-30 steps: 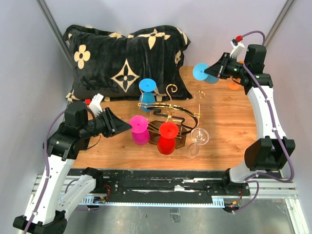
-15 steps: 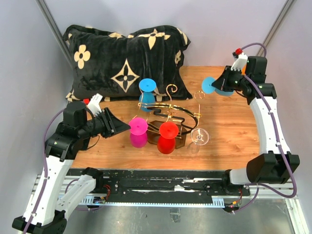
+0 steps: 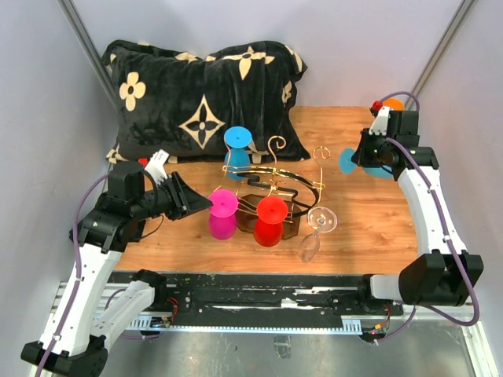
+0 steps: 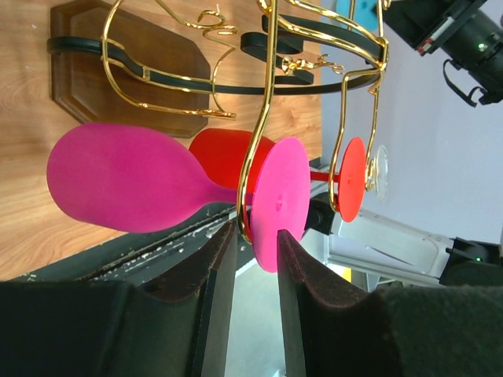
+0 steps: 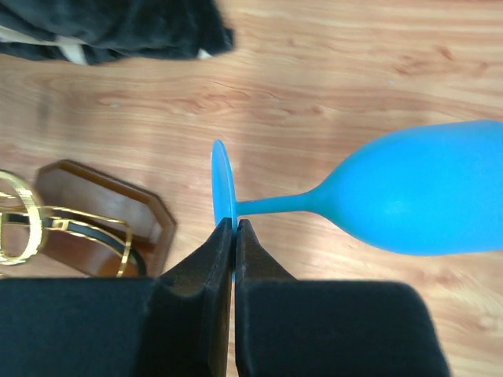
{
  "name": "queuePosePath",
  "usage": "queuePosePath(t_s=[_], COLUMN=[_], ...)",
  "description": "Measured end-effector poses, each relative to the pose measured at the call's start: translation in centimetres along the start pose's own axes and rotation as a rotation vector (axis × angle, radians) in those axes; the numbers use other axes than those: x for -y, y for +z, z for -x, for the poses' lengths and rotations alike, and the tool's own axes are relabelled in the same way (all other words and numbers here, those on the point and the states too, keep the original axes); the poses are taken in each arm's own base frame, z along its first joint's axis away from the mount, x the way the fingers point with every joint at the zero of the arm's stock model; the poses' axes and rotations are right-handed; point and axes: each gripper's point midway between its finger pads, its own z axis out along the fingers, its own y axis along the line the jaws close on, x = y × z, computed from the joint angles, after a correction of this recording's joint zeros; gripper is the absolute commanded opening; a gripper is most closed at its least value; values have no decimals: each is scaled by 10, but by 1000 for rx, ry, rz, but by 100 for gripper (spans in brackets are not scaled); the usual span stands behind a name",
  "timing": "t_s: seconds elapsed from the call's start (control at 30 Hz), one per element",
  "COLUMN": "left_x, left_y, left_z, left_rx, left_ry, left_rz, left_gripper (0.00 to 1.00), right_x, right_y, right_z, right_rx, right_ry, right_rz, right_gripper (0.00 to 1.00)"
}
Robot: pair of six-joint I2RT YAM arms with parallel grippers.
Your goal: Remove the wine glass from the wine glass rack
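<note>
Progress is partial: the right end effector (image 5: 234,228) holds a blue wine glass (image 5: 409,196) clamped by its foot, clear of the wine glass rack (image 4: 118,75), near the right edge of the surface (image 3: 369,228); the left end effector (image 4: 255,236), jaws apart, straddles the foot of a pink wine glass (image 4: 126,177) hanging on the rack.

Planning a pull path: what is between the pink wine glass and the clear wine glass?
The red wine glass, hanging from the wine glass rack, is between the pink wine glass and the clear wine glass; the top view shows it.
</note>
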Motion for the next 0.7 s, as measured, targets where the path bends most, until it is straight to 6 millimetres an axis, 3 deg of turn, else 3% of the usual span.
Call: queuePosePath(t_s=[0.13,0.57,0.7], left_x=[2,2,5], left_y=[0,-1,-3], left_z=[2,3,5], left_rx=[8,8,14], left_ry=[4,-1,1], left_rz=[-9,3,6], left_gripper=[27,26,26], right_x=[24,105,118], right_y=[2,20,22], right_z=[-19,-92,-102], right_rx=[-40,-370,-432], right_ry=[-20,-135,-152], right_rz=[-134,-605,-674], right_gripper=[1,1,1])
